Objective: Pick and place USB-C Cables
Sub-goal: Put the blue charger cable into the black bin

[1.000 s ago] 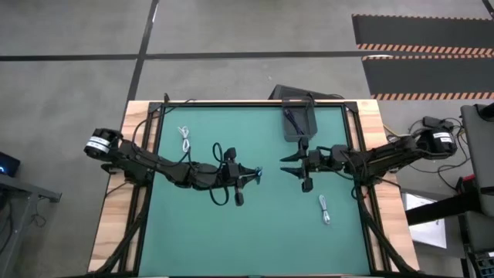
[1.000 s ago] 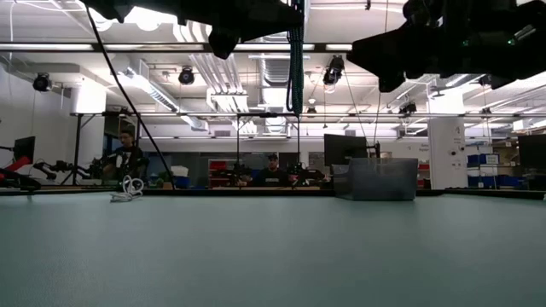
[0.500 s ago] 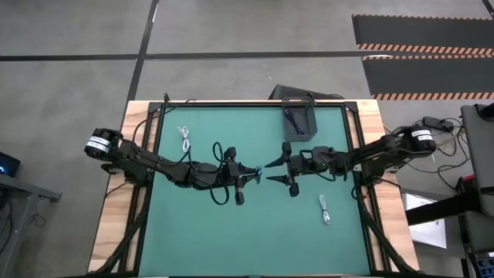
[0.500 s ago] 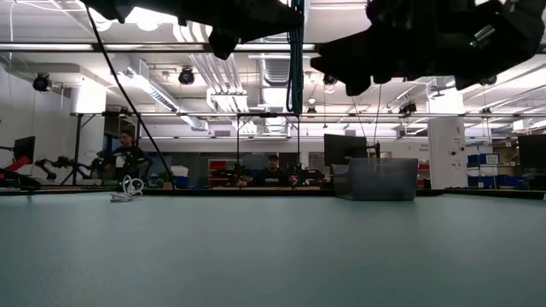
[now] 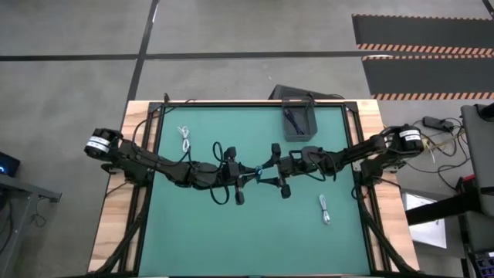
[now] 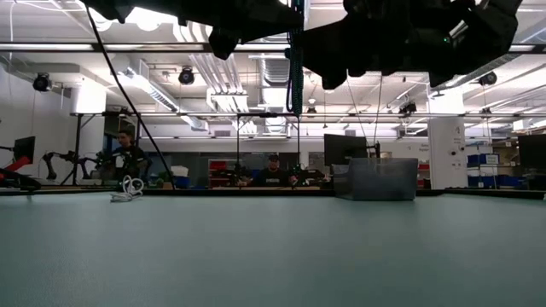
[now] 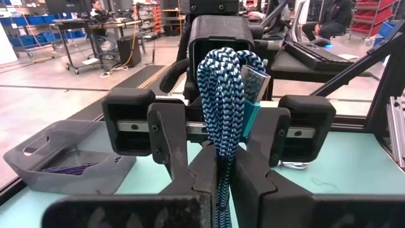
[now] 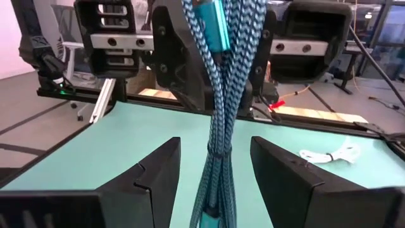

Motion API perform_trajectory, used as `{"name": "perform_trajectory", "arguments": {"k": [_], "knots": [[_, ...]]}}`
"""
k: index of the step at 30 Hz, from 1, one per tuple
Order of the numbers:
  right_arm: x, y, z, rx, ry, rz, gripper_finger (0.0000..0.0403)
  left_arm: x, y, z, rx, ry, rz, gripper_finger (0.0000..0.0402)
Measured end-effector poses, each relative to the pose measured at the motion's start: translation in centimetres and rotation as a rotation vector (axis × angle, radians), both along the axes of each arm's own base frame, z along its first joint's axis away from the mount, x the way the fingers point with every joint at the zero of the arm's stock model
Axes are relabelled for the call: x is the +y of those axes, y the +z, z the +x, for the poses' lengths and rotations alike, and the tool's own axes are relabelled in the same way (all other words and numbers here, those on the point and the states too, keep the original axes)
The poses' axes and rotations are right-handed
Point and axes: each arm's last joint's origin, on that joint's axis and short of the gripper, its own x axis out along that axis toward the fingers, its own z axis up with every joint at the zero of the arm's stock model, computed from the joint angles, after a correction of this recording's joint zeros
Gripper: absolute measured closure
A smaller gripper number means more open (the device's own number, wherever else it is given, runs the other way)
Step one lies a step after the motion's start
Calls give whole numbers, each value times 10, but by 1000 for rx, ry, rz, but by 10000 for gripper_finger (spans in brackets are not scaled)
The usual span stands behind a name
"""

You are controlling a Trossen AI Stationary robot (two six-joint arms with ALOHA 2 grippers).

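Observation:
The teal-blue braided cable (image 7: 223,95) is in my left gripper (image 5: 252,176), which is shut on it above the middle of the table. My right gripper (image 8: 215,168) faces it from the table's right, open. Its two fingers stand on either side of the bundle with a gap on each side. The white cable (image 5: 184,137) lies flat on the mat toward the far left. A light grey cable (image 5: 324,208) lies near the right side. The purple cable (image 5: 293,120) lies inside the grey bin (image 5: 310,123). My left gripper pinches the teal-blue bundle between its two fingers, at a stretch (image 7: 220,180) below the looped end and the connector (image 7: 253,82). The fingers come level from the table's left, across the bundle. The bundle stands upright, lifted clear, and its lower end (image 6: 294,102) hangs free.
The grey bin (image 6: 381,179) stands at the table's far edge, right of centre. A black frame runs along the mat's edges. Bare green mat (image 5: 255,232) lies toward the near edge. People sit at benches in the room beyond.
My right gripper has moved toward the table's left, away from the bin and up to my left gripper. Its open fingers now stand on either side of the teal-blue cable. The cable has stayed where it was.

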Motion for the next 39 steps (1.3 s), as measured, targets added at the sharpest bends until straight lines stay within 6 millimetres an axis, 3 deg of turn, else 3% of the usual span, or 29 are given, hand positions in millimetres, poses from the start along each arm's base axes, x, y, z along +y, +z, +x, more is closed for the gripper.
{"name": "perform_trajectory", "arguments": {"k": [8, 20, 32, 39], "knots": [[0, 4, 3, -14, 0, -7, 243, 0, 0, 0, 0, 1, 0, 390], [0, 4, 2, -13, -1, -30, 379, 0, 0, 0, 1, 4, -1, 390], [0, 3, 2, -10, -2, -31, 376, 0, 0, 0, 0, 10, -2, 388], [0, 3, 2, -2, -3, -28, 376, -1, 0, 0, 7, 2, 45, 335]]}}
